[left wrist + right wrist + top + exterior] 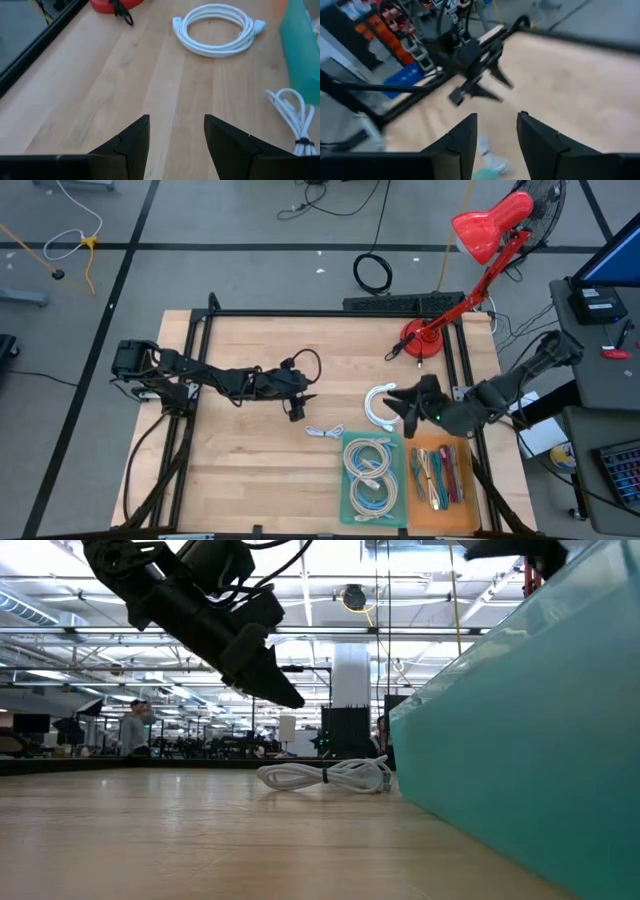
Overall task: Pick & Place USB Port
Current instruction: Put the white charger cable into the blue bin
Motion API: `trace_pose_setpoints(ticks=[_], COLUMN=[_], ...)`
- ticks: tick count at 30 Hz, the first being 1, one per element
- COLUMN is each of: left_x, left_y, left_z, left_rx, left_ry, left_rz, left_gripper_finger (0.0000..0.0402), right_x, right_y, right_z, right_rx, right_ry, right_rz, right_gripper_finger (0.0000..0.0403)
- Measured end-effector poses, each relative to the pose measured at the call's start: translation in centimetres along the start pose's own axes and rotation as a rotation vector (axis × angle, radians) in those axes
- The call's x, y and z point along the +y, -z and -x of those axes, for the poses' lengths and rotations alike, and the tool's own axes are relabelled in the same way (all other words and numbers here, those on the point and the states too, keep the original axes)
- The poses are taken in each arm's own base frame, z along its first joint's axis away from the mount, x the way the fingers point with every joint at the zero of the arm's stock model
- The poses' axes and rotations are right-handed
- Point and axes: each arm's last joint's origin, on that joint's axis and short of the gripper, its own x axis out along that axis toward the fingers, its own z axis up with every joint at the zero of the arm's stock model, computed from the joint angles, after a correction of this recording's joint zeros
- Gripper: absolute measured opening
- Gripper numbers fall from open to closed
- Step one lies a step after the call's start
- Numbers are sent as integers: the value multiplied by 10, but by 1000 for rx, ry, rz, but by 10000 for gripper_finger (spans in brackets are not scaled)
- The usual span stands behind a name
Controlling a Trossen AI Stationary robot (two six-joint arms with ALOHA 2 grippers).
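Your left gripper (303, 402) is hovering over the middle of the table (250, 470), fingers (131, 140) standing apart with nothing between them. In the low view it's hanging above the wood, clear of the surface.

Your right gripper (402, 406) is sitting near the table's right side, just above the orange tray (440, 522) and close to the coiled white cable (379, 404). Its fingers (465, 137) are parted and empty, pointing across at the left arm.

A small bundled white cable (325, 432) is lying on the wood between the two grippers, just beside the teal tray (372, 510); in the low view it's resting right by that tray's wall (520, 710). The teal tray is holding coiled cables, the orange one a mix of coloured cables.

A red lamp (470, 250) is standing at the table's far right corner.
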Motion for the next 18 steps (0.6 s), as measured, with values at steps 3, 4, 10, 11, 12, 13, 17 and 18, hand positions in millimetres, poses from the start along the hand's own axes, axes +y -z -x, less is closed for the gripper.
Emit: trace_pose_setpoints(ticks=[3,4,10,11,12,13,17,18], left_x=[0,1,4,6,9,12,22,24], left_y=[-2,-3,-6,-6,-6,-6,-5,-5], left_z=[0,0,-1,-1,-1,-2,-4,-4], left_rx=[-23,-31,-65,-64,-63,-60,-50,-50], left_ry=[-1,-1,-10,-17,-25,-33,-60,-65], left_rz=[-1,2,20,30,43,57,106,114], left_gripper_finger=[191,191,191,191,191,191,191,191], right_x=[-7,-9,-33,-39,-45,-52,-86,-94], right_y=[-7,-9,-22,-23,-25,-26,-29,-28], right_z=[-9,-12,-33,-37,-41,-45,-60,-63], right_rx=[-19,-19,-42,-30,-15,6,100,127], right_ry=[51,66,221,239,258,277,348,358], right_rz=[128,164,309,316,318,314,263,247], right_gripper_finger=[128,128,128,128,128,128,128,128])
